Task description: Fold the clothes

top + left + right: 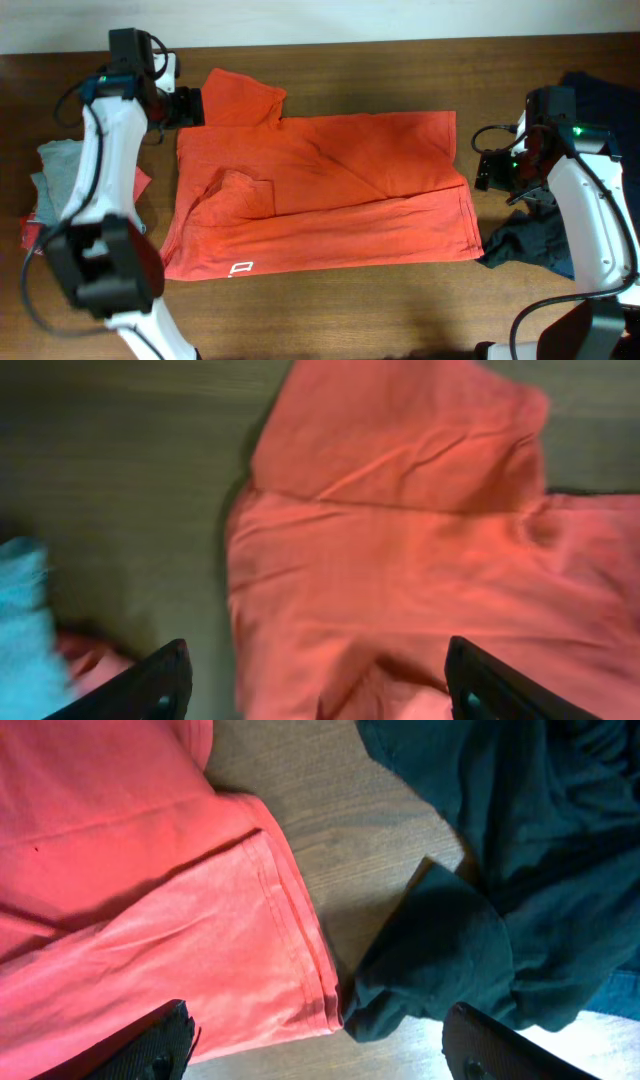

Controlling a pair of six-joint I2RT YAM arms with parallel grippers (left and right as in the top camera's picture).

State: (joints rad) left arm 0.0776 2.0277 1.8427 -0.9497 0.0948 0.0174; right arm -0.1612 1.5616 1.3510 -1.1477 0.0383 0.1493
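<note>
The left gripper (pixel 193 106) is held with jaws spread wide and nothing gripped. The shirt (pixel 320 195) is spread on the table (pixel 330 300), partly folded over itself. Its sleeve and shoulder are seen straight ahead of the left jaws, and its body fills most of the gap between them. Bare table is seen ahead of one finger (pixel 165 685), and a teal-grey pile (pixel 58 170) is sited outside that finger, apart from the shirt. The right gripper (pixel 488 170) is likewise wide open, with nothing gripped. The shirt's hemmed corner is found between the right jaws, toward one side, with a strip of table beyond it in the gap. The navy garment (pixel 480 920) is bunched ahead of and beside the other side's finger, its edge right at the hem corner. Actual contact cannot be told.
</note>
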